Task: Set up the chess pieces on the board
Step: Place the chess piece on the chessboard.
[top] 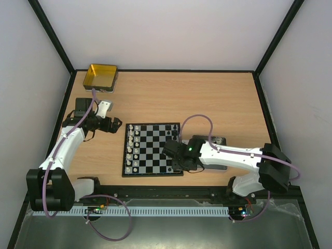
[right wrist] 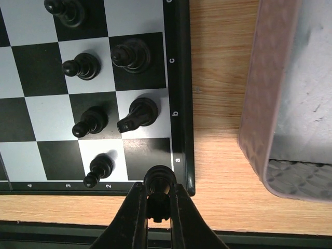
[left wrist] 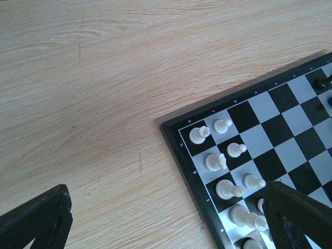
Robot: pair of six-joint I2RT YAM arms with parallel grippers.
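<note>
The board (top: 152,149) lies mid-table with white pieces (top: 133,148) in its two left columns and black pieces (top: 175,136) at its right edge. My right gripper (right wrist: 157,203) is shut on a black rook (right wrist: 158,192), holding it over the board's near right corner by the empty black corner square (right wrist: 148,158). Black pawns (right wrist: 94,122) and a black knight (right wrist: 138,114) stand on nearby squares. My left gripper (top: 115,126) hovers left of the board, open and empty; its fingers (left wrist: 298,218) frame the white pieces (left wrist: 215,161) on the board's corner (left wrist: 174,136).
A gold tin (top: 100,76) sits at the far left corner. A grey tray (right wrist: 290,104) lies right of the board, under the right arm (top: 228,154). Bare wood lies between board and tray. A black rail (top: 166,193) runs along the near edge.
</note>
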